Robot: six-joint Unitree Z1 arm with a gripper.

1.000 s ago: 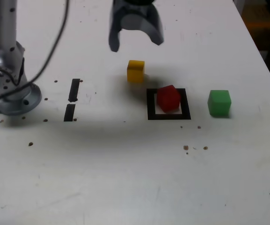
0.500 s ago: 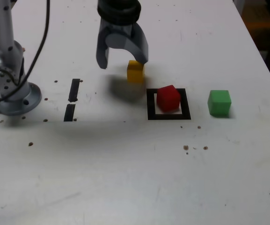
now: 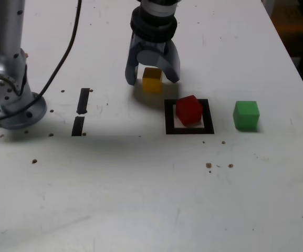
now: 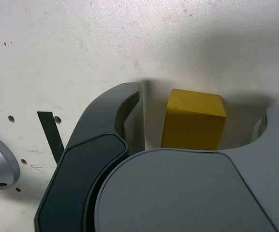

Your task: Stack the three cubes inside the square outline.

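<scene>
Gripper [image 3: 153, 82]: lowered, now about the yellow cube [image 3: 152, 81], apparently untouching. Shadow [image 3: 147, 100]: drawn in beneath it.

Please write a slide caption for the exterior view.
Open hand around the yellow cube, the red cube inside the square outline, green cube outside.

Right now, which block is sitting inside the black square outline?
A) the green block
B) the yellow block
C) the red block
C: the solid red block sits within the black tape square, with a strip of white showing beside it.
</scene>
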